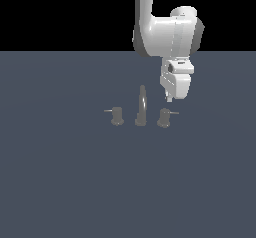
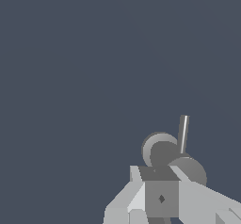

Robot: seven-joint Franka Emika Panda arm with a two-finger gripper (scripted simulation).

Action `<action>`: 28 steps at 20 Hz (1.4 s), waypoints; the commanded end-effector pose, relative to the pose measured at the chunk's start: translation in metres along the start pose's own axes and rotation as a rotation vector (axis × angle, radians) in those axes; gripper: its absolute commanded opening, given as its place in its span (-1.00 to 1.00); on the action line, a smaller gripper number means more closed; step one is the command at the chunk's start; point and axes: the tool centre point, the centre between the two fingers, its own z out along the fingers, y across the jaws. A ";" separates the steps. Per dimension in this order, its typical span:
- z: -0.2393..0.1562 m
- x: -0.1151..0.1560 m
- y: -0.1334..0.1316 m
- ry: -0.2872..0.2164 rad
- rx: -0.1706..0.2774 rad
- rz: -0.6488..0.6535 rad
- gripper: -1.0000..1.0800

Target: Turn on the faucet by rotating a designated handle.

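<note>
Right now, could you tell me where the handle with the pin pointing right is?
In the exterior view, the handle stands right of the spout, just below the end effector.

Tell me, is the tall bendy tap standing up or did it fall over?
Standing up. In the exterior view the spout rises straight from its round base, between the two small knobs, and stands taller than both.

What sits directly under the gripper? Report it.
The handle with its lever pin pointing to the exterior view's right sits just below the gripper. In the wrist view the gripper covers part of the knob. Contact cannot be judged.
</note>
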 end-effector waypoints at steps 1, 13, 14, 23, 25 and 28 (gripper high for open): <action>0.016 0.007 -0.001 0.005 0.000 0.044 -1.00; 0.045 0.017 -0.001 0.013 -0.003 0.116 -1.00; 0.045 0.017 -0.001 0.013 -0.003 0.116 -1.00; 0.045 0.027 0.024 0.013 -0.004 0.116 -1.00; 0.045 0.030 0.030 0.013 -0.004 0.116 -1.00; 0.045 0.025 0.025 0.014 0.004 0.110 -1.00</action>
